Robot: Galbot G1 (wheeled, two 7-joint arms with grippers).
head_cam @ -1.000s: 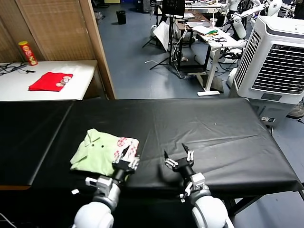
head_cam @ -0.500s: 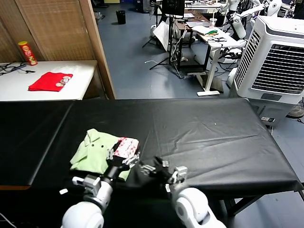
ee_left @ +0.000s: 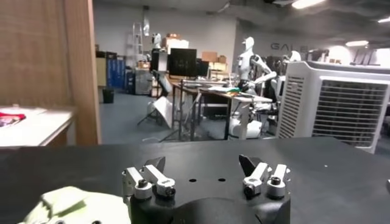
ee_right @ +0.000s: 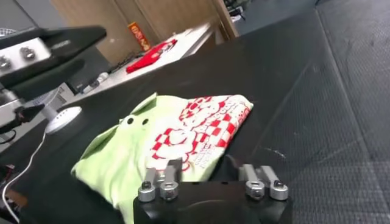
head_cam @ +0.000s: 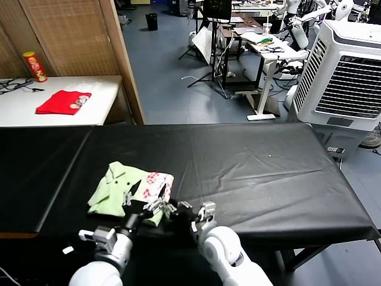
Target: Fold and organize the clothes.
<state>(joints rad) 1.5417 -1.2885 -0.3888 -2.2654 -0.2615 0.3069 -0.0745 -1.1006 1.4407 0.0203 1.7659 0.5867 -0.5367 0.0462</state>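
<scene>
The clothes, one pale green T-shirt (head_cam: 122, 187), lie folded on the black table (head_cam: 256, 167) at front left, with the red-and-white patch (head_cam: 156, 183) on the right side. In the right wrist view the shirt (ee_right: 128, 152) fills the middle. My left gripper (head_cam: 138, 199) hovers at the shirt's near edge. It is open and empty (ee_left: 201, 164), and a bit of the shirt (ee_left: 70, 207) lies beside it. My right gripper (head_cam: 180, 210) points left at the shirt's near right corner. Its jaws (ee_right: 202, 165) stand about two-thirds open, one finger (ee_right: 173, 169) over the patch's edge.
A red folded garment (head_cam: 62, 101) and a snack can (head_cam: 34, 65) sit on the white side table (head_cam: 18, 113) at far left. A wooden partition (head_cam: 122, 59) stands behind. A white air cooler (head_cam: 348, 77) stands at the right. The black table's right half is bare.
My right arm has swung left from the table's front middle to the shirt's corner, and its jaws have narrowed. My left gripper has opened wide and drawn back toward the front edge.
</scene>
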